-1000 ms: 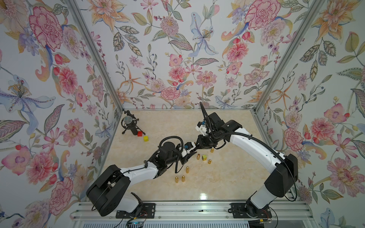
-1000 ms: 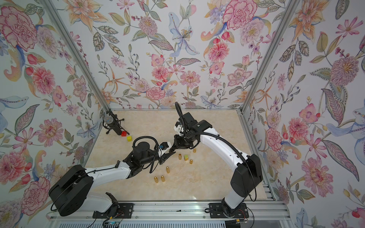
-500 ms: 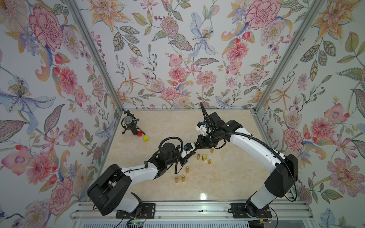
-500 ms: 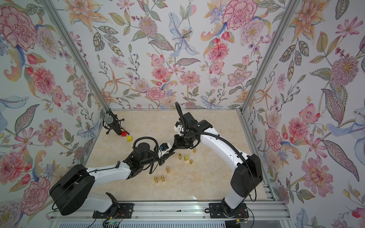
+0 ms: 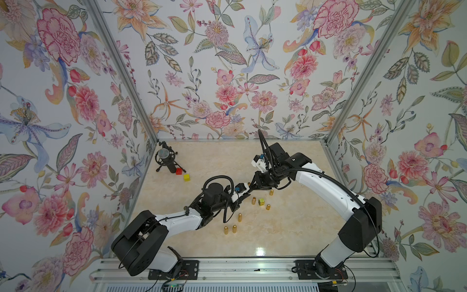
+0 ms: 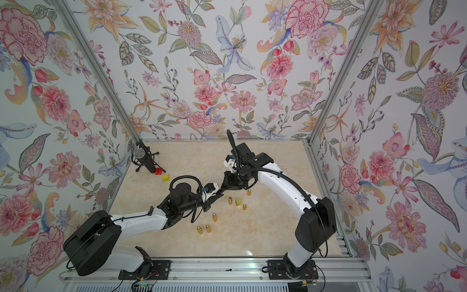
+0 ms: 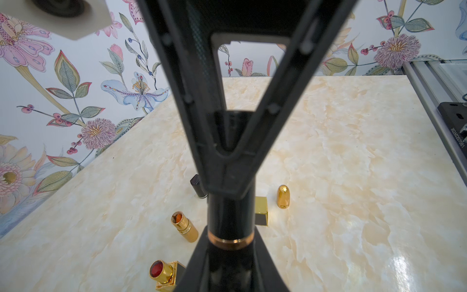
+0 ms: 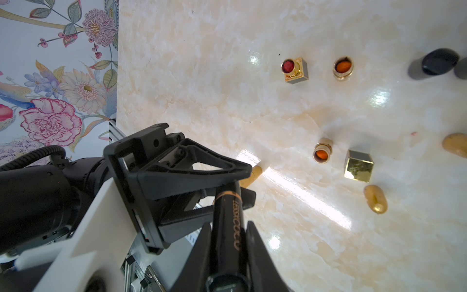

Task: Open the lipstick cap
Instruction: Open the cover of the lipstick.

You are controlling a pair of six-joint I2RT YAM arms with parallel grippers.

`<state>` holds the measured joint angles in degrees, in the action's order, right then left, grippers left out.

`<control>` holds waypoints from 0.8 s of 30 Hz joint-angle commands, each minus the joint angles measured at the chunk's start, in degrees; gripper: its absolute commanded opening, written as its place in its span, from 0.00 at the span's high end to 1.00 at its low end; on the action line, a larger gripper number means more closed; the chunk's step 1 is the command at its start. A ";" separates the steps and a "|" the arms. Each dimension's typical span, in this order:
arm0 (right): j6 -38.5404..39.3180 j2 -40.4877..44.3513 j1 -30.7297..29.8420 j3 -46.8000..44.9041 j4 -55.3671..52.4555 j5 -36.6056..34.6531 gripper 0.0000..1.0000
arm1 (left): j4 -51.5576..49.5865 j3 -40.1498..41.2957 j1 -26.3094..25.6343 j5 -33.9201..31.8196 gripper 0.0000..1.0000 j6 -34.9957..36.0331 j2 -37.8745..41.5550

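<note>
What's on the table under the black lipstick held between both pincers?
Peeking out either side of the black lipstick: a square gold piece and a dark cylinder, both partly hidden. The table directly beneath is covered by the tube.

Two arms (image 5: 328, 187) reach from the rail (image 5: 240, 264) at the near edge of the table (image 5: 303, 227) and meet over its middle, left gripper (image 5: 247, 194) and right gripper (image 5: 252, 186) tips close together, each clamped on one end of a lipstick (image 7: 230, 215) held off the surface. Just right of them stand a square cap (image 5: 261, 201), a tube (image 5: 253, 200) at its left, two more caps (image 5: 268, 207) nearby. Nearer the rail stand a pair of tubes (image 5: 225, 230) side by side. A microphone (image 5: 164, 158) sits in the far left corner, two blocks (image 5: 179, 171) just before it.
</note>
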<state>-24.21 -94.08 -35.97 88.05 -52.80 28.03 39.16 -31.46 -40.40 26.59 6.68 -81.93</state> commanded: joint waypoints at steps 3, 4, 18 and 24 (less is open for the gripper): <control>0.15 3.50 2.88 -0.32 0.94 -0.35 0.80 | -2.66 2.50 0.59 -2.19 1.00 0.70 1.42; 0.21 3.77 3.16 -0.25 0.94 -0.09 0.80 | -3.24 2.50 0.59 -2.82 1.00 0.68 1.51; 0.27 9.49 8.97 -4.44 0.99 -4.16 0.80 | 0.36 6.82 2.58 -4.62 1.00 -3.19 7.04; 0.05 12.67 8.42 -12.80 -1.12 -16.61 0.80 | 4.42 9.31 2.79 -5.30 1.00 -6.64 11.11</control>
<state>-24.21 -82.61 -27.00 78.30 -51.42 19.35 39.59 -23.14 -38.24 22.04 2.96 -72.60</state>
